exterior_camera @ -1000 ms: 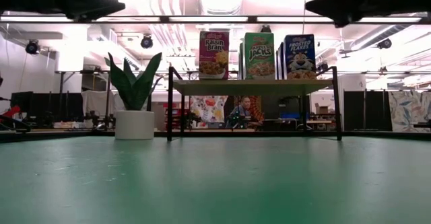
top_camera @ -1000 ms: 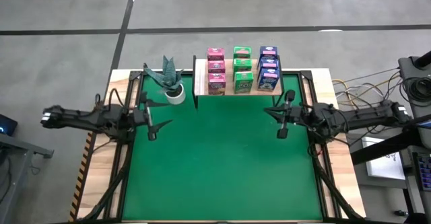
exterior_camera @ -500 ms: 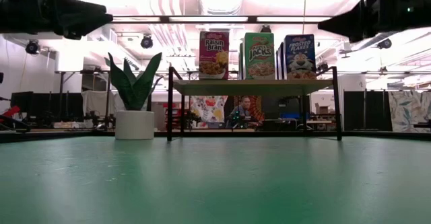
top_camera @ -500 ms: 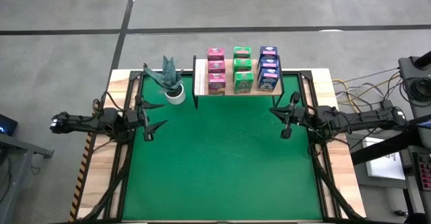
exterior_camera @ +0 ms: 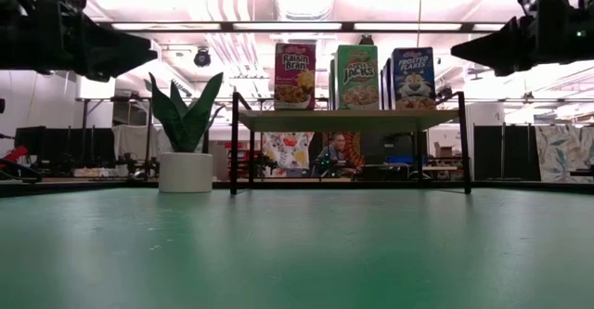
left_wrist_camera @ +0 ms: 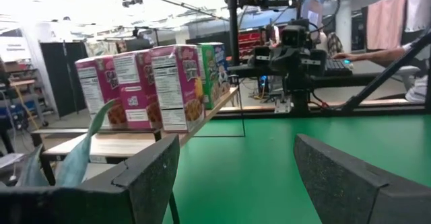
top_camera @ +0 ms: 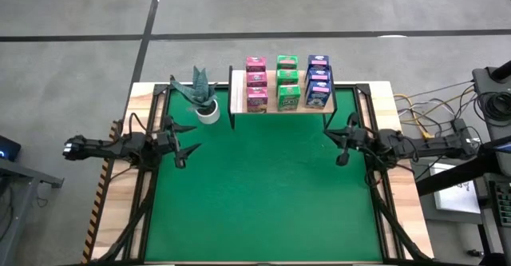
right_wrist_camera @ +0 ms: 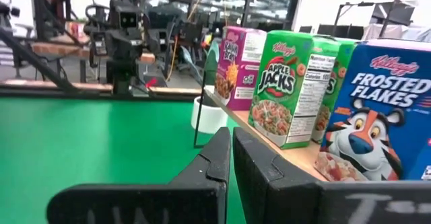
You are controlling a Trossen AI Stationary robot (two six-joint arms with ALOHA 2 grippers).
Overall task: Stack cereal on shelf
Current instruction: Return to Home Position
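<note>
While both arms hover at either side of the green tabletop (top_camera: 263,210), pale shelf (top_camera: 237,90) beyond and between the pincers, nine cereal boxes (top_camera: 287,81) upon it in pink, green, blue rows, left pincer (top_camera: 190,144) spread open, right pincer (top_camera: 334,138) closed.

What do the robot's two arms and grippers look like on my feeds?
Both the left arm and right arm are slim, matte black and jointed, with thin cables looped alongside. The left gripper and right gripper have flat, black, grainy-textured wedge fingers; faint white lettering marks the right gripper's base.
</note>
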